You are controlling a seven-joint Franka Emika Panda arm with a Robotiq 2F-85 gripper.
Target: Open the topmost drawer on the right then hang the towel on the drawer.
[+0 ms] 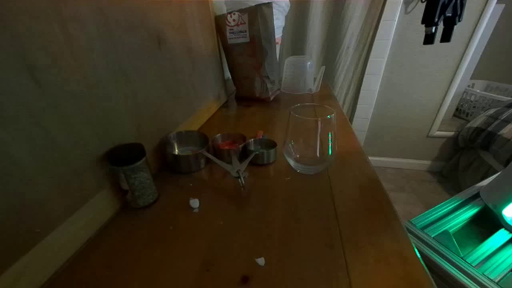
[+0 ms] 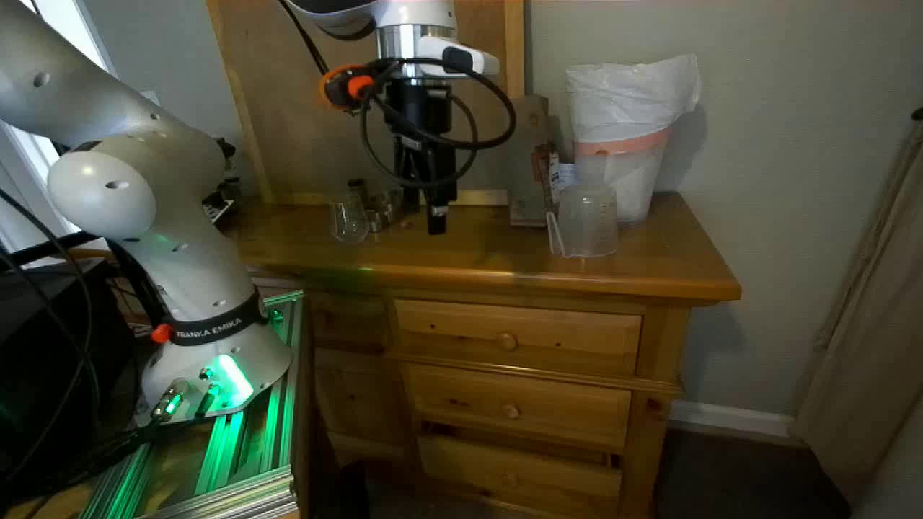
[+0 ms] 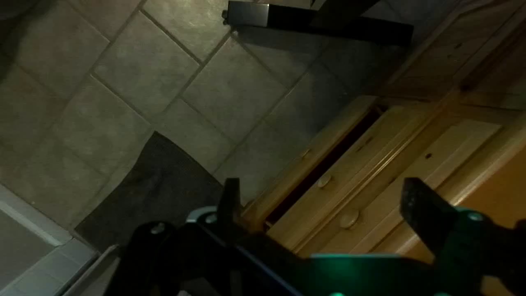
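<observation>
Hovering, hand (image 3: 321, 189) spread wide, top drawer (image 2: 530, 334) closed, glass (image 1: 309, 140) beside measuring cups (image 1: 230, 155), pitcher (image 1: 297, 76) near paper bag (image 1: 250, 58)

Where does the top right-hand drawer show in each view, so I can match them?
In an exterior view: top right-hand drawer, below and right of centre, under the countertop.
In an exterior view: not in it; countertop fills the lower middle.
Wrist view: drawer slants across the lower right.
Shared landmark: countertop, at the wrist view's right edge.
</observation>
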